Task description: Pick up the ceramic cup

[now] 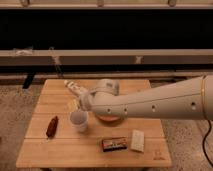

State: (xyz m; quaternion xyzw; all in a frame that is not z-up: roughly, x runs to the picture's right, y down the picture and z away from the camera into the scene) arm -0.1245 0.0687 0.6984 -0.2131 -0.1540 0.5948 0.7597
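Observation:
The ceramic cup [78,120] is small and white, standing upright on the wooden table [60,150], left of centre. My arm reaches in from the right across the table. My gripper [76,95] is at the arm's end, high above and behind the cup, well away from its rim. The orange-brown bowl [109,119] sits right of the cup, mostly hidden under my arm.
A dark red packet [51,127] lies to the left of the cup. A dark snack bar [114,144] and a pale packet [137,140] lie near the front edge. A rail and dark wall run behind the table.

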